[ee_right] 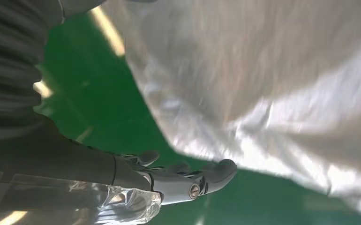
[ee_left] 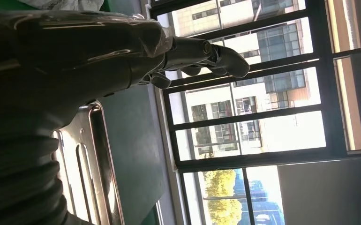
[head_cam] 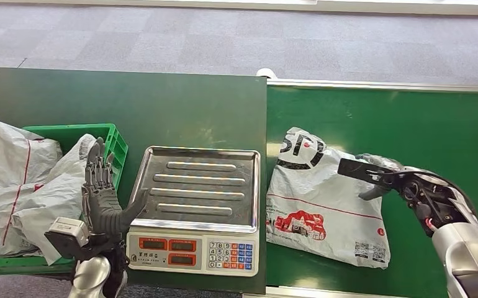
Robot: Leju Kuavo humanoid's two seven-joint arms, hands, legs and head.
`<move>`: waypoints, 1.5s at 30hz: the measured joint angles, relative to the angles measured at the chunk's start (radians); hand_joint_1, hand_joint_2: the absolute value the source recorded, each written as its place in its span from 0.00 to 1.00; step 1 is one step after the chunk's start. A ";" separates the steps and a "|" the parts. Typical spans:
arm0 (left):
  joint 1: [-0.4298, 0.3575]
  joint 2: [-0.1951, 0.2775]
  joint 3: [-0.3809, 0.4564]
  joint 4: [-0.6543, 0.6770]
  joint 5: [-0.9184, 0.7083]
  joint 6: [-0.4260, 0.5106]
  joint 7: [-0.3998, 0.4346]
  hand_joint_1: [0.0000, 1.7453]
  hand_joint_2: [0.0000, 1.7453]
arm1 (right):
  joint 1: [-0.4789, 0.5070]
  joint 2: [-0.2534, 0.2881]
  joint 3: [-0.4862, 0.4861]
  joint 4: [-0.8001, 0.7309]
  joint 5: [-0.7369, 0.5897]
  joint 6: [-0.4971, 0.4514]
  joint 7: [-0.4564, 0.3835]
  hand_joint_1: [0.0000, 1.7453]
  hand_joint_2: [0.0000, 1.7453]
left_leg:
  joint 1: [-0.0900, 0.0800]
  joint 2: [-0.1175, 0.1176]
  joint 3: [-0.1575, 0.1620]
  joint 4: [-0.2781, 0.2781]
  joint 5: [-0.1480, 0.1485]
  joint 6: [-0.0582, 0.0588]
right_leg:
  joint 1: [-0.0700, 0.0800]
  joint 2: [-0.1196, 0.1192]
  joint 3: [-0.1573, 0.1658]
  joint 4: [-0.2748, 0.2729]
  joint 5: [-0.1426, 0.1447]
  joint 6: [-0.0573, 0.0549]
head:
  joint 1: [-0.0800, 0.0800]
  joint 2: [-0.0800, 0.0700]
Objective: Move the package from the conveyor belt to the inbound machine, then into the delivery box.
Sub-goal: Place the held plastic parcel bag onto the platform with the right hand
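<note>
While the fingers of the left hand stand spread and upright with nothing in them, just beside the scale, the right hand reaches over the far edge of the package; its fingers are loosely extended near the plastic, and I cannot tell whether they touch it. That package, a white mailer with black and red print, lies flat on the green conveyor belt, on the scale's other side from the left hand. A green crate heaped with grey bags sits beside the scale on the dark green tabletop. Grey carpet floor lies beyond the scale, and tall black-framed windows face sunlit buildings.
</note>
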 joint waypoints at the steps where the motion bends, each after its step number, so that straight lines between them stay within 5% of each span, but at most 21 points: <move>1: -0.008 -0.001 0.000 0.007 0.000 -0.001 0.000 0.00 1.00 | 0.003 0.008 0.014 0.011 -0.001 0.015 -0.012 0.00 1.00 | 0.000 0.000 0.000 0.000 0.000 0.000 | 0.000 0.000 0.000 0.000 0.000 0.000 | 0.000 0.000; 10: -0.036 -0.006 0.004 0.047 -0.008 -0.006 0.000 0.00 1.00 | 0.057 0.061 0.072 0.054 -0.020 0.015 -0.047 0.00 1.00 | 0.000 0.001 0.000 0.000 0.000 0.000 | 0.000 0.000 0.000 0.000 0.000 0.000 | 0.000 0.000; 27: -0.036 -0.007 0.025 0.051 -0.010 -0.007 0.000 0.00 1.00 | 0.058 0.079 0.108 0.055 -0.011 0.037 -0.040 0.00 1.00 | 0.000 0.000 0.000 0.000 0.000 0.000 | 0.000 0.000 0.000 0.000 0.000 0.000 | 0.000 0.000; 28: -0.036 -0.007 0.026 0.051 -0.010 -0.007 0.000 0.00 1.00 | 0.057 0.080 0.110 0.055 -0.011 0.042 -0.037 0.08 1.00 | 0.000 0.000 0.000 0.000 0.000 0.000 | 0.000 0.000 0.000 0.000 0.000 0.000 | 0.000 0.000; 31: -0.033 -0.007 0.029 0.050 -0.011 -0.007 0.000 0.00 1.00 | 0.052 0.081 0.114 0.056 -0.011 0.057 -0.022 0.75 1.00 | 0.000 0.000 0.000 0.000 0.000 0.000 | 0.000 0.000 0.001 0.000 0.000 0.000 | 0.000 0.000; 32: -0.031 -0.007 0.030 0.050 -0.011 -0.005 0.000 0.00 1.00 | 0.051 0.082 0.116 0.056 -0.011 0.057 -0.017 0.84 1.00 | 0.000 0.000 0.000 0.000 0.000 0.000 | 0.000 0.000 0.001 0.000 0.000 0.000 | 0.000 0.000; 34: -0.024 -0.007 0.033 0.048 -0.011 0.000 0.000 0.00 1.00 | 0.045 0.083 0.121 0.056 -0.011 0.050 -0.011 0.78 1.00 | 0.000 0.000 0.000 0.000 0.000 0.000 | 0.000 0.000 0.001 0.000 0.000 0.000 | 0.000 0.000; 37: -0.011 -0.007 0.040 0.040 -0.011 0.003 0.000 0.00 1.00 | 0.033 0.087 0.128 0.057 -0.011 0.046 -0.016 1.00 1.00 | 0.000 0.001 0.001 0.000 0.000 0.000 | 0.000 0.000 0.001 0.000 0.000 0.000 | 0.000 0.000; 45: 0.003 -0.007 0.056 0.026 -0.010 0.013 0.000 0.00 1.00 | 0.021 0.089 0.146 0.056 -0.016 0.043 -0.046 1.00 1.00 | 0.000 0.000 0.001 0.000 0.000 0.000 | 0.000 0.000 0.001 0.000 0.000 0.000 | 0.000 0.000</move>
